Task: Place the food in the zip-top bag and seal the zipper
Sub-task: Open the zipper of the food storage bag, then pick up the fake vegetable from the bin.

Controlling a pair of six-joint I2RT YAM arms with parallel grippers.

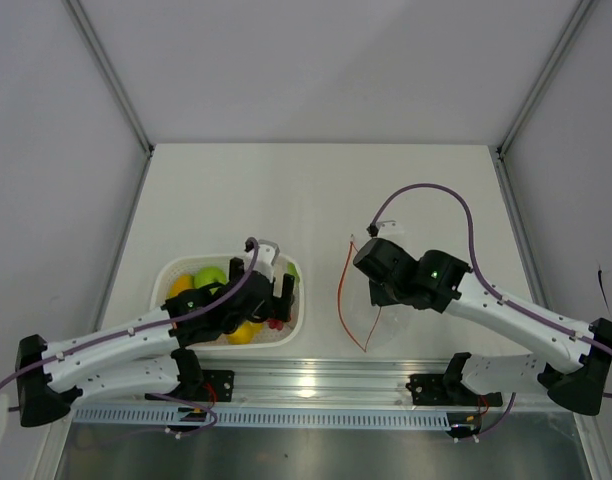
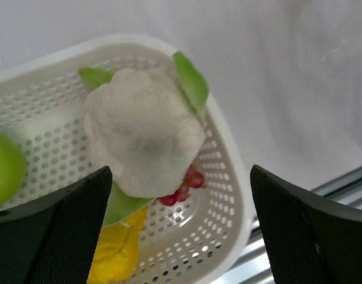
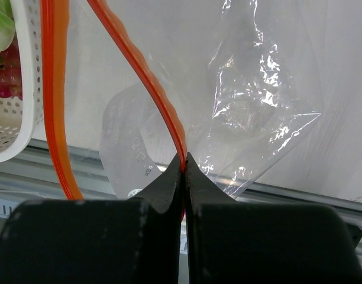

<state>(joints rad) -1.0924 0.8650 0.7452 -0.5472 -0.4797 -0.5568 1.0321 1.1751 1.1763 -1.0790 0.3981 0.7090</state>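
Left hand: my left gripper (image 2: 180,171) is spread wide over the white basket (image 2: 243,195); it holds nothing.
Right hand: my right gripper (image 3: 184,160) is pressed together, pinching one lip of the zipper (image 3: 142,71) at the mouth of the zip-top bag (image 3: 252,118).
Food: all of it lies in the basket, to the left of the bag; the cauliflower (image 2: 142,133) sits on top, between my open left fingers, with the red grapes (image 2: 184,186), a yellow fruit (image 2: 116,254) and a green fruit (image 2: 3,168) below and beside it.
Bag: held up off the table by one lip, just right of the basket, near the front rail; no food is inside that I can see.
Zipper's long axis: it runs roughly from far to near; the two orange lips stand apart, so the mouth gapes.
Mouth's direction: it faces left, toward the basket.
Risk, left: the cauliflower looks broad and rounded; closing off-centre could squeeze it out sideways, or catch only a leaf; going too deep could snag the basket wall and drag the basket.
Risk, right: I hold only a thin strip of floppy plastic; if it slips, the mouth may collapse; a tug could slide the whole bag.
Risk, entry: the opening looks tight for this lump; it could push the bag away rather than go in.
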